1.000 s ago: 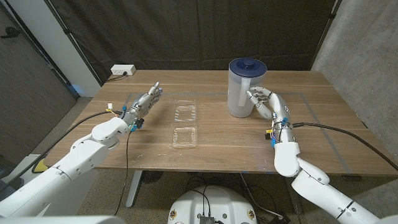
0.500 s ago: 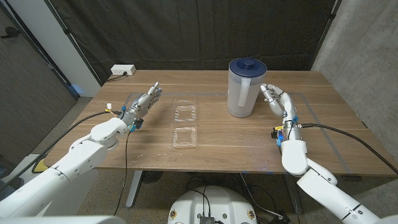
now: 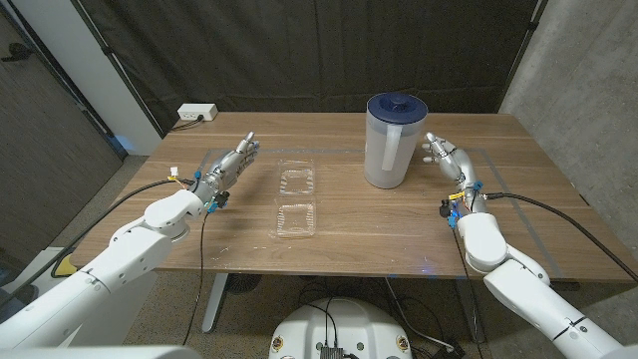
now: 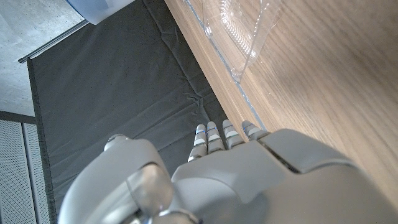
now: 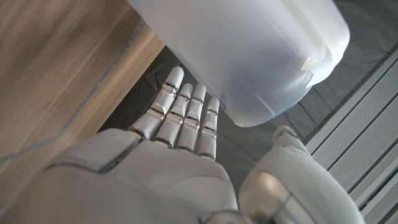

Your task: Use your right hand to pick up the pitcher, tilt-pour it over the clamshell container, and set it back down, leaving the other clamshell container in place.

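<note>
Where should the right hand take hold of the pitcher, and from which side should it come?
Probably around the pitcher's smooth translucent body, below the dark blue lid, coming from the robot's right. It stands upright, and the right hand waits open on that side, apart from it.

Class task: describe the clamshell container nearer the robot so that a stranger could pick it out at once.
Start at the tall pitcher with the dark blue lid at the wooden table's far side. To its left lie two clear clamshell containers in line. Yours is the nearer clamshell container, closer to the table's front edge than the far clamshell container.
</note>
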You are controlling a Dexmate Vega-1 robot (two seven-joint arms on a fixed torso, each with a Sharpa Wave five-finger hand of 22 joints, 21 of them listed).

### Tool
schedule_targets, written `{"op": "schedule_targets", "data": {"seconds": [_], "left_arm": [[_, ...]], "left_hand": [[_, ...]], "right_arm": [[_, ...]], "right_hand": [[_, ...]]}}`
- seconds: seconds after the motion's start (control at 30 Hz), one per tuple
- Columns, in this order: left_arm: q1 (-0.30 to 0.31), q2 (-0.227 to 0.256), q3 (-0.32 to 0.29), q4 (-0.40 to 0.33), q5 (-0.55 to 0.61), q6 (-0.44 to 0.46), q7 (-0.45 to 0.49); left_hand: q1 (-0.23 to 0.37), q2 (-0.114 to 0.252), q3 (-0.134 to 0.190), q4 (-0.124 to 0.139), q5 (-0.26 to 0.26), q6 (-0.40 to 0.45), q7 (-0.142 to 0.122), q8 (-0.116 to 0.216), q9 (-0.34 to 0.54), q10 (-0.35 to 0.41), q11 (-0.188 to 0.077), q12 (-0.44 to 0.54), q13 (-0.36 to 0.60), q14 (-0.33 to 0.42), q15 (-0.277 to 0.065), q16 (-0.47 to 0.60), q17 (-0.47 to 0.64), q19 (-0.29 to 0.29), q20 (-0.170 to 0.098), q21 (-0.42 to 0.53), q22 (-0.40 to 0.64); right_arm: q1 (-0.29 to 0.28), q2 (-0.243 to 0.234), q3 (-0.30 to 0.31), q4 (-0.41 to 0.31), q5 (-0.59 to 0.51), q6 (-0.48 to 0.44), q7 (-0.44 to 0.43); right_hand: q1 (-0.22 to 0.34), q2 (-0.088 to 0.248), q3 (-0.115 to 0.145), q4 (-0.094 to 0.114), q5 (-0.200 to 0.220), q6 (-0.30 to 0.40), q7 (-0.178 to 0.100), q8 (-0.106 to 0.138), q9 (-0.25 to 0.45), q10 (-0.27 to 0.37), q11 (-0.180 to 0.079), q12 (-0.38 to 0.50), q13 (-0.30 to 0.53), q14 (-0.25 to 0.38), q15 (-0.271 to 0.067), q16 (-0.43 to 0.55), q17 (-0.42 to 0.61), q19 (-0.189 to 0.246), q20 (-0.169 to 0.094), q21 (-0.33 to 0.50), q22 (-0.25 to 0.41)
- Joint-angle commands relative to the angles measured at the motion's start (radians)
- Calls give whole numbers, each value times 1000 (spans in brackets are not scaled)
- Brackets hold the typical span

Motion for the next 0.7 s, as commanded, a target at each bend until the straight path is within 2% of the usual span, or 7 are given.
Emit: {"op": "schedule_targets", "data": {"seconds": [0.03,0.17,0.37,0.53,0.57,0.7], "left_arm": [[1,1,3,6,-4,-4,-15],[0,4,3,7,-5,-1,-19],[-5,6,7,13,-6,-2,-31],[-9,4,6,21,-7,-7,-35],[-10,4,5,23,-8,-10,-37],[-18,-4,7,43,-8,-24,-47]], "left_hand": [[2,8,-8,-2,-2,8,4,3,3,11,4,1,5,7,5,4,5,1,-7,5,5],[2,8,-9,-2,-2,8,5,3,3,11,3,1,5,7,4,4,5,2,-8,5,5],[3,9,-11,-2,-2,8,5,3,3,11,4,1,5,7,3,4,5,4,-9,5,5],[4,9,-12,-2,-2,7,6,3,3,11,3,1,5,8,2,4,5,4,-9,5,5],[4,9,-12,-2,-2,7,6,2,3,11,3,1,5,9,2,4,5,4,-10,6,5],[4,9,-13,-2,-2,6,5,2,3,11,3,1,4,9,3,4,5,6,-13,6,5]], "right_arm": [[65,28,-5,124,220,98,165],[106,40,-28,179,277,114,218],[180,45,-63,264,360,111,313],[219,53,-83,305,373,125,331],[228,53,-88,318,374,134,341],[254,60,-100,350,399,144,370]], "right_hand": [[-7,18,-13,-1,-1,-43,14,-1,-20,-82,15,-4,-28,-98,16,-7,-13,-52,-38,-54,1],[-14,21,-20,-1,-2,-70,20,-2,-33,-127,21,-5,-44,-147,24,-7,-19,-86,-30,-85,1],[-19,23,-24,0,-2,-94,33,-5,-41,-147,28,-2,-53,-167,31,-5,-23,-99,-27,-101,1],[-24,20,-30,-1,-2,-106,37,-3,-48,-169,36,-3,-63,-189,34,-5,-27,-118,-21,-119,1],[-25,19,-33,-2,-1,-107,37,-1,-52,-178,60,-2,-69,-197,34,-4,-30,-122,-21,-127,1],[-25,18,-36,-4,0,-117,42,-1,-58,-188,63,-1,-76,-203,23,-2,-33,-114,-45,-132,1]]}}
